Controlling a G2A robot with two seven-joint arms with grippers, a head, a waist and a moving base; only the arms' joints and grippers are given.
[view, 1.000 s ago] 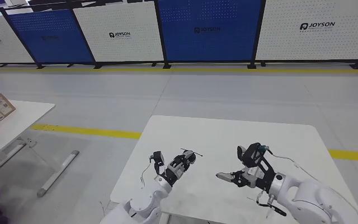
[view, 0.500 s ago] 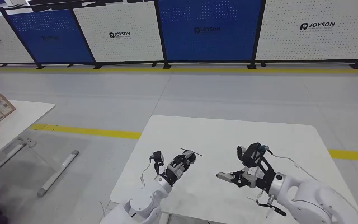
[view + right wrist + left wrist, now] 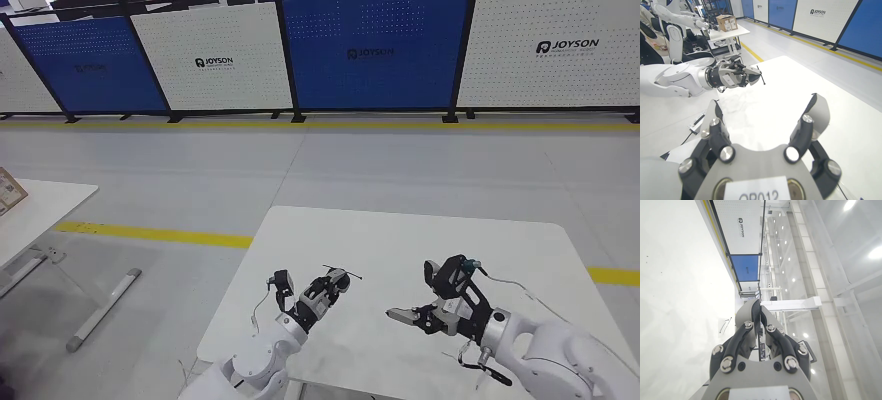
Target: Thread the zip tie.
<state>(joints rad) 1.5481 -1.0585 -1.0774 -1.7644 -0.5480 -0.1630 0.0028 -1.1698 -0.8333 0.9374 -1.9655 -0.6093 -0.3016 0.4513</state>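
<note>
A thin black zip tie (image 3: 341,271) is pinched crosswise in my left gripper (image 3: 337,281), which is shut on it and held above the front left part of the white table (image 3: 400,235). In the right wrist view the left gripper (image 3: 757,75) points to the right across the picture, and the zip tie (image 3: 761,75) sticks out on both sides of its tips. My right gripper (image 3: 400,316) hovers a short way to the right, open and holding nothing. Its fingers (image 3: 814,102) are spread wide around the right gripper (image 3: 765,102) midpoint. In the left wrist view the pads of the left gripper (image 3: 759,306) press together.
Two or three loose zip ties (image 3: 725,326) lie on the tabletop. A flat packet (image 3: 696,123) rests at the table's near edge. A second white table (image 3: 35,205) stands off to the left, and partition panels (image 3: 370,50) line the far side of the floor.
</note>
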